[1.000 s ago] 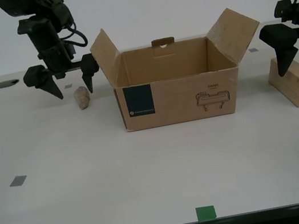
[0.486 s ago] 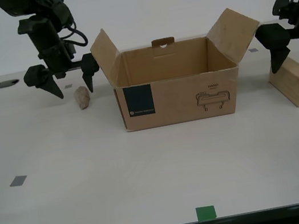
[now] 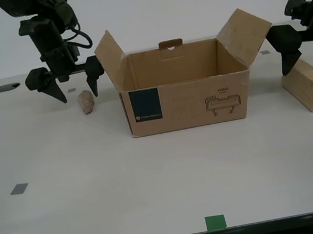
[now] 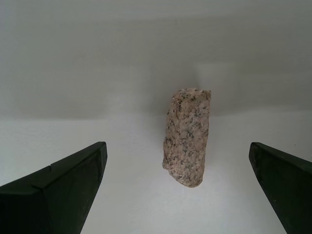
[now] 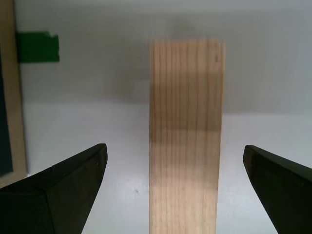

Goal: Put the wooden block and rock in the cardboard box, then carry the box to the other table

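At the upper left of the exterior view my second gripper hangs spread wide just above the rock, exactly where it was a second ago; in the second wrist view the rock lies on the table between the two dark fingers with clear gaps on both sides, so nothing is gripped yet. In the middle the cardboard box stands with its flaps splayed open, and no object shows in the part of its inside that is visible. At the right edge the change is plain: my first gripper, also wide apart, has risen a little and shifted toward the upper right over the last second, and now sits over the near end of the wooden block (its tips earlier hung lower beside it). The first wrist view shows the wooden block centred between the fingers, untouched. I judge both arms are lined up for a grasp, and loading has not begun.
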Motion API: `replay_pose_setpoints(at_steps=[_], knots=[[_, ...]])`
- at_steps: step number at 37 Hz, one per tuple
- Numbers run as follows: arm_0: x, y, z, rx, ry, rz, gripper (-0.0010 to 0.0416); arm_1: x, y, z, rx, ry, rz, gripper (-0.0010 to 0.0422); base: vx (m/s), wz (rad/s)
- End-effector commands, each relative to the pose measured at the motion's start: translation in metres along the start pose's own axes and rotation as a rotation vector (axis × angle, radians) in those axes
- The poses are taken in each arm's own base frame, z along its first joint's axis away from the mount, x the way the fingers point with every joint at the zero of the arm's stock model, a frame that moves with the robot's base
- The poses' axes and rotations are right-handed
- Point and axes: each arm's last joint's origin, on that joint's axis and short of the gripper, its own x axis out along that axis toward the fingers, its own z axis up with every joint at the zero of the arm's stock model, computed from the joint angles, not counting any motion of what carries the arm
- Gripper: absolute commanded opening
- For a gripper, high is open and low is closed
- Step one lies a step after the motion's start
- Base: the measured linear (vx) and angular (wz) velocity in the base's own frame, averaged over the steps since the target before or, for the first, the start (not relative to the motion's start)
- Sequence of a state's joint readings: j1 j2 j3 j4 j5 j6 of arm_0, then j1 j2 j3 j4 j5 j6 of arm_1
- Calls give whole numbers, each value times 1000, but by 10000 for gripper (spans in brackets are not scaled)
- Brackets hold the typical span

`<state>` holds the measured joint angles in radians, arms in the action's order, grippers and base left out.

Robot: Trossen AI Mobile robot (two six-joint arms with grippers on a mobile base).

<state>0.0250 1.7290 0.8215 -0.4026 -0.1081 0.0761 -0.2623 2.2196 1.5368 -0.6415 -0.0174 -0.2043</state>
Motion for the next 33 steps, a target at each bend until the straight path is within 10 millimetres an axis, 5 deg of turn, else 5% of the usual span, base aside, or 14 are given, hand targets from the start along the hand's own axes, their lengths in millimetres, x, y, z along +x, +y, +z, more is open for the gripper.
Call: replay_pose_setpoints(at_steps=[1, 33], knots=[[5, -1, -9, 6, 24, 1, 390, 0, 0, -1, 3, 4, 2, 400, 0, 0], [12, -1, -10, 22, -76, 10, 390, 0, -3, 10, 20, -105, -19, 400, 0, 0]])
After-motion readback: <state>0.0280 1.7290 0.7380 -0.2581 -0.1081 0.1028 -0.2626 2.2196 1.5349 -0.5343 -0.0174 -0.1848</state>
